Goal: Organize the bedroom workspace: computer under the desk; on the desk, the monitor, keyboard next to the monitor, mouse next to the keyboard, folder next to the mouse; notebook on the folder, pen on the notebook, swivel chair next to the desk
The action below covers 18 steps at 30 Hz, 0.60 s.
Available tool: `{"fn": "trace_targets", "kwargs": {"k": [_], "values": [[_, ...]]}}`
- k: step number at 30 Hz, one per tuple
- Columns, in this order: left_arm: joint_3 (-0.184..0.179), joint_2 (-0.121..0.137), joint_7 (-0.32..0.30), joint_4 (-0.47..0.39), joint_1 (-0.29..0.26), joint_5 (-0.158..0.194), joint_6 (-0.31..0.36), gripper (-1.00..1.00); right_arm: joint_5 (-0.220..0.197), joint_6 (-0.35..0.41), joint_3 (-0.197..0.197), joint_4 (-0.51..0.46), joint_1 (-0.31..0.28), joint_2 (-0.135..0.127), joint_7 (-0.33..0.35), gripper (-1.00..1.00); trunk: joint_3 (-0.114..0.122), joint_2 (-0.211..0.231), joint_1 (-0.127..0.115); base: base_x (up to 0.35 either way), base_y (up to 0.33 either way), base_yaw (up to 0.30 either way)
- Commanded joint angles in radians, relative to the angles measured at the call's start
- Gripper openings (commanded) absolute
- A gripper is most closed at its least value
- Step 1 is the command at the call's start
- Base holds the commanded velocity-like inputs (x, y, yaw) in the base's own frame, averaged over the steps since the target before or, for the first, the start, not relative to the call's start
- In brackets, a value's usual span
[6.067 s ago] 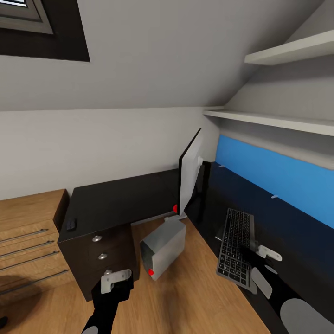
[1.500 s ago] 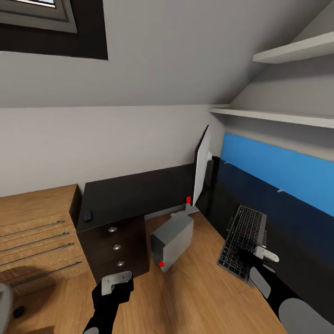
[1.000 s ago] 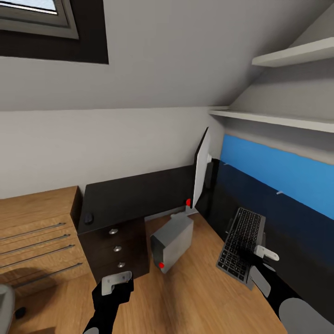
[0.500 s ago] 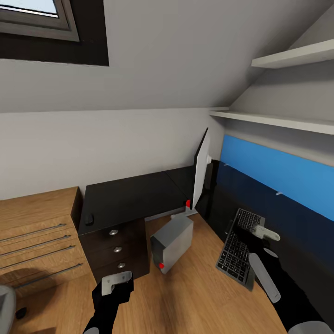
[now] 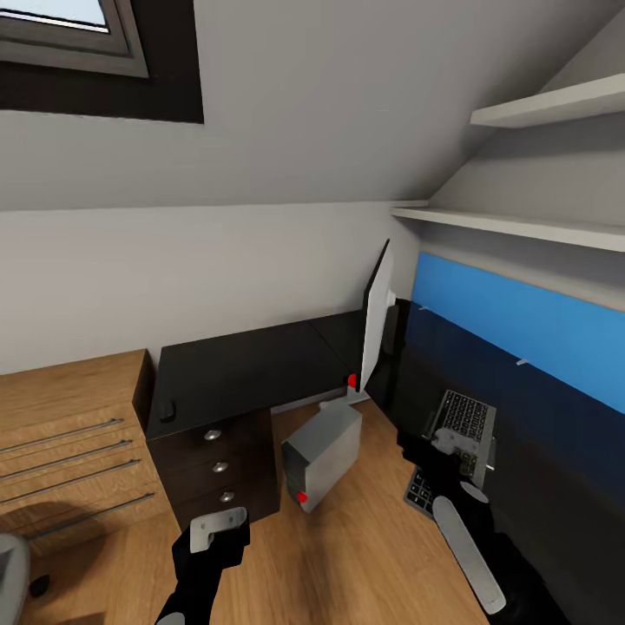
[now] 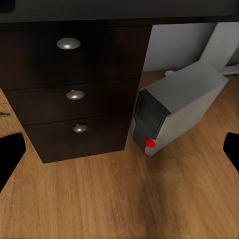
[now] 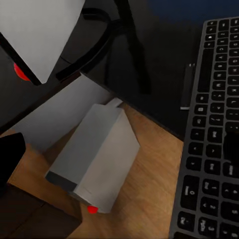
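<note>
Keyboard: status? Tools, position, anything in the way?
Right tool over the keyboard, grip unclear. Left tool open, idle over floor. Keyboard on desk near monitor. Nothing blocking.

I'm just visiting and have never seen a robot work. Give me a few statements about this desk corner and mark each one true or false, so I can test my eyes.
1. The computer stands on the wooden floor beside the drawers. True.
2. The keyboard lies on the floor. False: it rests on the black desk, its near end hanging over the edge.
3. The mouse sits right beside the keyboard. False: it lies far off, near the desk's other end, above the drawers.
4. The right gripper is over the keyboard. True.
5. The monitor stands on the desk. True.
6. The left gripper grips the computer. False: it hangs apart from it, holding nothing.
</note>
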Motion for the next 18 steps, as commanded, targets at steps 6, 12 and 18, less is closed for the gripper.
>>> {"fn": "trace_targets", "kwargs": {"k": [6, 12, 18], "values": [[-0.001, 0.000, 0.006, 0.000, 0.000, 0.009, 0.003, 1.00, -0.008, 0.003, 0.053, -0.005, 0.000, -0.001, -0.009, 1.00, -0.001, -0.001, 0.000, 0.000, 0.000, 0.000], [-0.001, 0.001, 0.006, 0.000, 0.000, 0.009, 0.003, 1.00, -0.008, 0.003, 0.053, -0.005, 0.001, -0.001, -0.009, 1.00, -0.001, -0.001, 0.000, 0.000, 0.098, -0.114], [-0.001, 0.000, 0.006, 0.013, 0.000, 0.008, 0.003, 1.00, -0.008, -0.001, 0.053, 0.000, 0.000, 0.000, -0.009, 1.00, -0.001, -0.001, 0.000, 0.014, 0.294, -0.261]]}}
